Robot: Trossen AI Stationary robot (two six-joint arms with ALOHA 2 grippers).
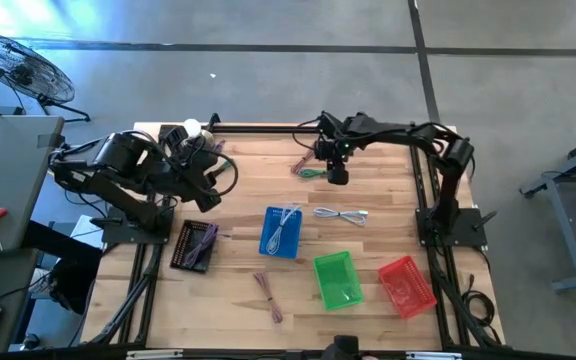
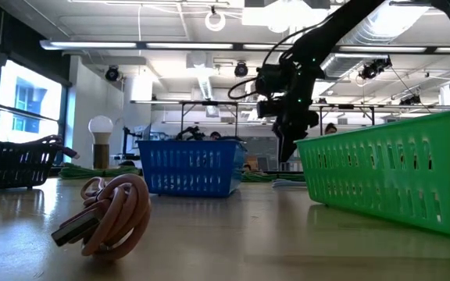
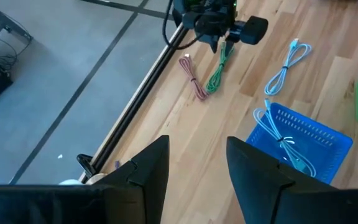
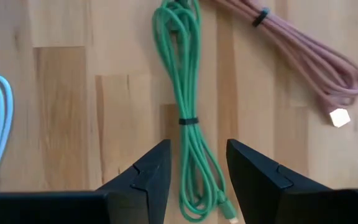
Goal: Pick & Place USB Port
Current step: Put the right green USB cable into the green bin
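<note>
Right gripper (image 4: 197, 163) hangs over the far middle of the wooden table (image 1: 238, 300), its two dark fingers spread apart above a bundled green cable (image 4: 184, 118). That cable lies flat on the wood, tied at its middle by a dark band, and nothing holds it. Just beside it runs a pink cable (image 4: 303, 59) ending in a pale plug. In the high view the green cable (image 1: 313, 174) and pink cable (image 1: 301, 165) lie together near the far rail, under the right arm.

Left gripper (image 3: 197, 165) waits at the table's left side, raised, with its fingers apart and nothing between them.

Nearer the middle stands a blue basket (image 1: 281, 233) with a light blue cable inside it. A second light blue cable (image 1: 341, 214) lies on the wood just to its right. A green basket (image 1: 335, 279) and a red basket (image 1: 406, 285) stand toward the near right. A dark basket (image 1: 194, 246) stands at the left, and another pink cable (image 1: 268, 295) lies near the front edge.
</note>
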